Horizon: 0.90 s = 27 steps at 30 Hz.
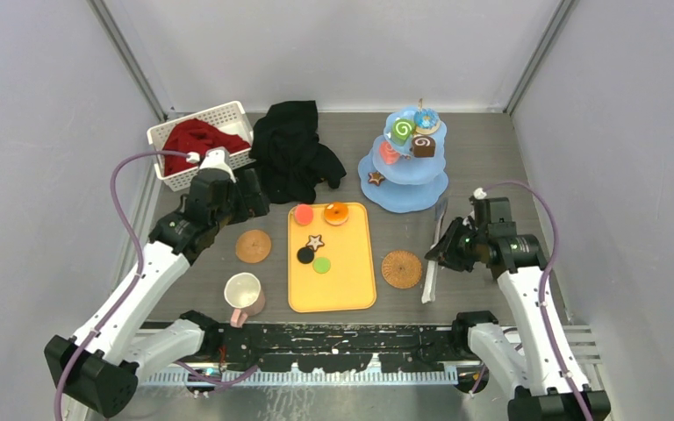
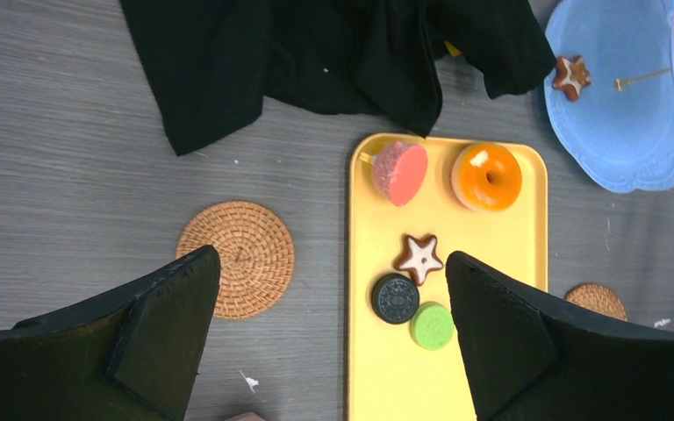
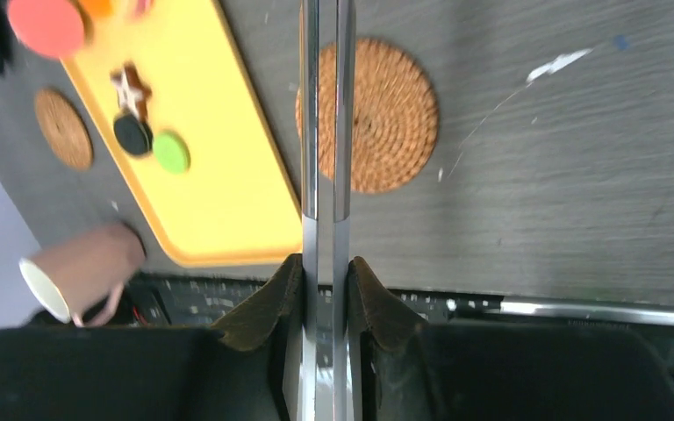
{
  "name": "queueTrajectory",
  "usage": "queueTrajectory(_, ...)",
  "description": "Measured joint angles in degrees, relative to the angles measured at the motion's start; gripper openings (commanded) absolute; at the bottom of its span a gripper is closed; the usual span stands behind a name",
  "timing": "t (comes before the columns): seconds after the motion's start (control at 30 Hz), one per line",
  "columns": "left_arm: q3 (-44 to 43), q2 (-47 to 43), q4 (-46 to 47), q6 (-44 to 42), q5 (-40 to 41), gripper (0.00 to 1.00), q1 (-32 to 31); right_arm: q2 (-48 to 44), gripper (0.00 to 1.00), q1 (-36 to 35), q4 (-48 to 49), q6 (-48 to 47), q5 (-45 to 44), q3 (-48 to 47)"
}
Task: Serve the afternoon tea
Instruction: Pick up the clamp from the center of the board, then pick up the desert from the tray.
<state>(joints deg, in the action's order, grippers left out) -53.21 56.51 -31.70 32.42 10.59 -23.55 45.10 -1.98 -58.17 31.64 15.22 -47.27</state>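
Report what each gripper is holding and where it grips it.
The right gripper clamps the metal tongs at about mid-length, pressing both blades together. The left gripper is open and holds nothing.

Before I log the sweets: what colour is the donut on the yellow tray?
Orange, with a small white patch. The donut shows best in the left wrist view.

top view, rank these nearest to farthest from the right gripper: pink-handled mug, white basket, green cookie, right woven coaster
From the right gripper, shut on the tongs:
1. right woven coaster, just to its left
2. green cookie, on the yellow tray
3. pink-handled mug, near left
4. white basket, far left corner
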Motion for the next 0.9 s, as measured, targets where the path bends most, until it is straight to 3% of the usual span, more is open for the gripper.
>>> queueTrajectory(0.17,-1.0,-0.5,-0.9,-0.5,4.2,0.99,0.0,1.0,0.01,-9.4,-2.7,-1.8,2.5,-0.2)
queueTrajectory(0.43,-1.4,-1.6,-2.8,0.2,5.9,0.99,0.0,2.9,0.03,-30.3,1.9,-2.1,7.7,3.2)
queueTrajectory(0.67,-1.4,-1.7,-2.0,1.9,4.8,0.99,0.0,9.1,0.08,-32.6,9.1,-1.3,10.3,3.1)
queueTrajectory(0.9,-1.4,-1.5,-2.1,1.7,4.8,0.99,0.0,13.3,0.24,-32.6,18.2,5.4,12.0,5.2)
